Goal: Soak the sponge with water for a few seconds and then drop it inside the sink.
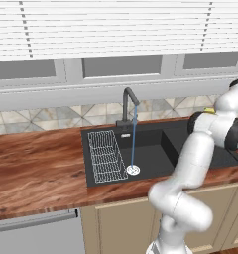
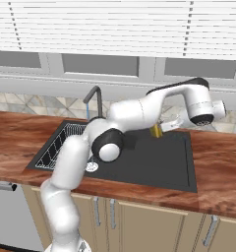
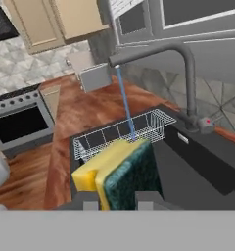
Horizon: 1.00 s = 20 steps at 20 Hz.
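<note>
End effector [image 3: 117,198] clamped on sponge [image 3: 120,172], dark fingers [image 3: 148,200] pressed to either side at bottom of hand view. Sponge yellow with dark green scouring layer facing right in hand view, held up above sink [image 3: 198,162], not in contact with basin floor. In right base view sponge [image 2: 156,130] seen as small yellow bit at end effector [image 2: 162,127], over back part of sink [image 2: 159,162], right of faucet [image 2: 94,101]. In left base view a sliver of yellow [image 1: 208,110] just above arm link, at right end of sink [image 1: 155,149].

Water [image 1: 133,136] running: thin light-blue stream straight down from faucet [image 1: 128,104] spout to round silver drain [image 1: 133,170]. In hand view water [image 3: 125,105] drops from spout and passes behind top edge of sponge; touching or not, cannot tell. By both base views sponge well to the right of stream, apart from it.

White wire rack [image 1: 105,155] in left part of basin, just beside drain. Same rack [image 3: 122,132] behind sponge in hand view. Sink set in wood-grain countertop [image 1: 36,168]. Stove [image 3: 19,117] at far left of hand view.
</note>
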{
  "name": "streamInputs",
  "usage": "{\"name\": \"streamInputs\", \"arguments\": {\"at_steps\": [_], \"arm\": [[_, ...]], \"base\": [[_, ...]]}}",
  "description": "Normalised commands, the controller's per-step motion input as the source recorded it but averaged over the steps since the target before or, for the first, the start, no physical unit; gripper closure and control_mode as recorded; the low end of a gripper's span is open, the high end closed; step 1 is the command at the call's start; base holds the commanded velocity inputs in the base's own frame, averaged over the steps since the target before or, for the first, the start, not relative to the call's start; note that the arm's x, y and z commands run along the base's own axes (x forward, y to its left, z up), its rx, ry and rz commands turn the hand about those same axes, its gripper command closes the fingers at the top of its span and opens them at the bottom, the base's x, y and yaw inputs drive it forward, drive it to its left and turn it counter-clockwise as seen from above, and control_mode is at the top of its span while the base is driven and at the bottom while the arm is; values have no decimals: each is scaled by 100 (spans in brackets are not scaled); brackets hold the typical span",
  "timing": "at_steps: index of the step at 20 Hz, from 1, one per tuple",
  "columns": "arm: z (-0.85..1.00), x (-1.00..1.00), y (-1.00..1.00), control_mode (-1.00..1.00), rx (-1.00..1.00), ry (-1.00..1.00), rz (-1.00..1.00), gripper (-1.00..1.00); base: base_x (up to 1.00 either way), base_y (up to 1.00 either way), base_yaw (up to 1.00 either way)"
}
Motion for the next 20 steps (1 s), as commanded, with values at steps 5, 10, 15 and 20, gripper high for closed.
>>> {"name": "streamInputs", "arguments": {"at_steps": [5, 10, 15, 20], "arm": [[27, -51, 94, -100, -5, -30, 0, 100], [52, -27, 70, -100, -7, -17, 0, 100], [37, -15, 38, -100, -3, -1, 0, 100], [19, -28, 7, -100, 0, 0, 0, 100]], "base": [[0, 0, 0], [0, 0, 0], [0, 0, 0], [0, 0, 0]]}}
